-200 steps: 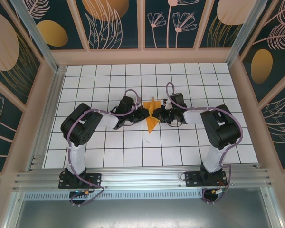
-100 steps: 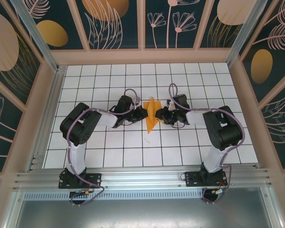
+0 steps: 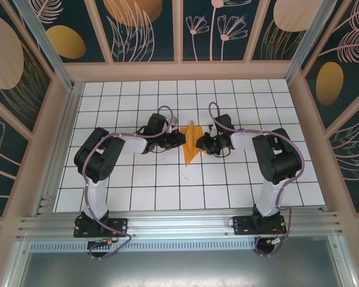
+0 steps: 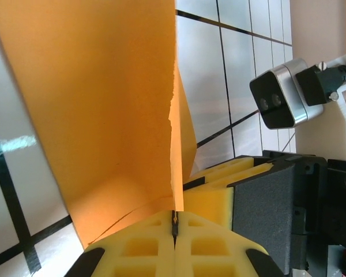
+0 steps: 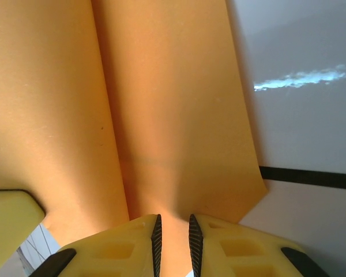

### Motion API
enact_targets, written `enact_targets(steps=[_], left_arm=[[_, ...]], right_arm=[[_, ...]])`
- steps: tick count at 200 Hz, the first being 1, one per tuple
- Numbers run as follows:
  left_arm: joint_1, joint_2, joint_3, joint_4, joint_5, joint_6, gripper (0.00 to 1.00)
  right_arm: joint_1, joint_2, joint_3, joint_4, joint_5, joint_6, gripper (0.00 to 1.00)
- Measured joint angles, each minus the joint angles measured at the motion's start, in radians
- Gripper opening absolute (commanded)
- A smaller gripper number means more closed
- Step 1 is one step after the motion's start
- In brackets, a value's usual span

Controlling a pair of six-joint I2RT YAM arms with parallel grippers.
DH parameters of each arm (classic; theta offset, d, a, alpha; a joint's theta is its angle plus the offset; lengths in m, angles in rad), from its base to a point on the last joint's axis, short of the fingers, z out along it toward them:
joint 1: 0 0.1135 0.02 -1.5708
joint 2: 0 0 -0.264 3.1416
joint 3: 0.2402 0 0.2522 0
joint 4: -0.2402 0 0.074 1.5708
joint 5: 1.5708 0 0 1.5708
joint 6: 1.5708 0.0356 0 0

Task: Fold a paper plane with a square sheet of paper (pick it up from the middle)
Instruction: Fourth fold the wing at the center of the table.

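The square sheet of paper [image 3: 191, 143] is folded into a narrow orange pointed shape and stands up between both grippers at the middle of the tiled table. My left gripper [image 3: 180, 141] is at its left side. In the left wrist view the yellow jaws [image 4: 174, 216] are shut on a thin edge of the paper [image 4: 104, 115]. My right gripper [image 3: 202, 143] is at the paper's right side. In the right wrist view its jaws [image 5: 173, 222] stand a narrow gap apart, with a fold of the orange paper [image 5: 161, 115] running into that gap.
The white tiled table [image 3: 137, 179] is enclosed by a pink frame with patterned walls [image 3: 179, 30]. A metal rail [image 3: 179, 221] runs along the near edge by the arm bases. The right arm's yellow finger [image 4: 219, 190] and wrist camera [image 4: 279, 98] sit close beside my left gripper.
Both grippers and the paper are still close to where they were. The paper looks about as wide and upright as a second ago.
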Motion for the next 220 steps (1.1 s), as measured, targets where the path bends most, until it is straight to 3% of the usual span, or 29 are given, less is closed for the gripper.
enact_targets(steps=[81, 220], left_arm=[[0.012, 0.053, 0.098, -0.200, -0.013, 0.154, 0.00], [0.019, 0.100, 0.180, -0.287, -0.076, 0.244, 0.00]], right_arm=[[0.009, 0.003, 0.016, -0.028, 0.026, -0.014, 0.26], [0.013, 0.006, 0.024, -0.036, 0.030, -0.032, 0.26]])
